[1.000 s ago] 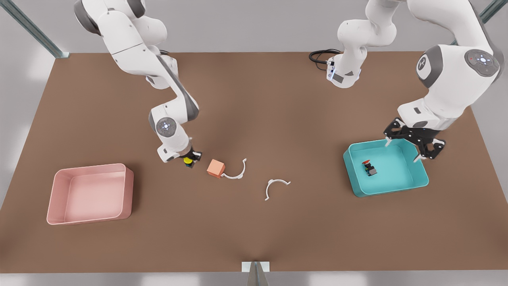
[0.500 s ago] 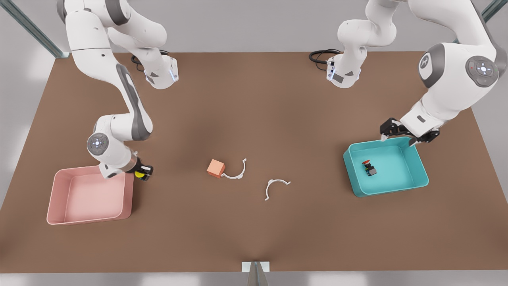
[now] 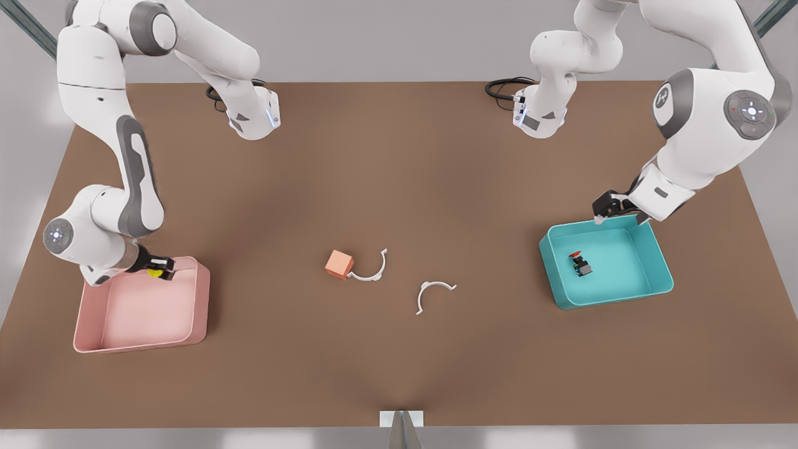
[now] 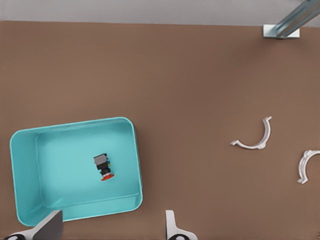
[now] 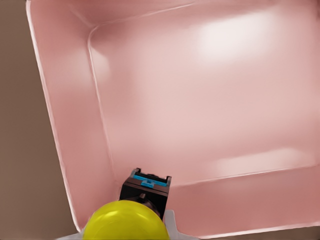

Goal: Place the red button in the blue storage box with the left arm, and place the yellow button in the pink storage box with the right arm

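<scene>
Front view: the blue storage box (image 3: 656, 265) on the table (image 3: 399, 174) holds the red button (image 3: 580, 263), lying on its floor. Above its far wall hangs the left hand (image 3: 614, 211), fingers spread and empty. The right hand (image 3: 159, 269), clamped on the yellow button (image 3: 153, 272), hovers over the pink storage box (image 3: 201, 299). Between the boxes lie an orange cube (image 3: 339, 264) and two white clips (image 3: 432, 292).

Orange cube (image 3: 339, 264) touching white clip (image 3: 370, 268) — second clip (image 3: 432, 294) apart.
</scene>
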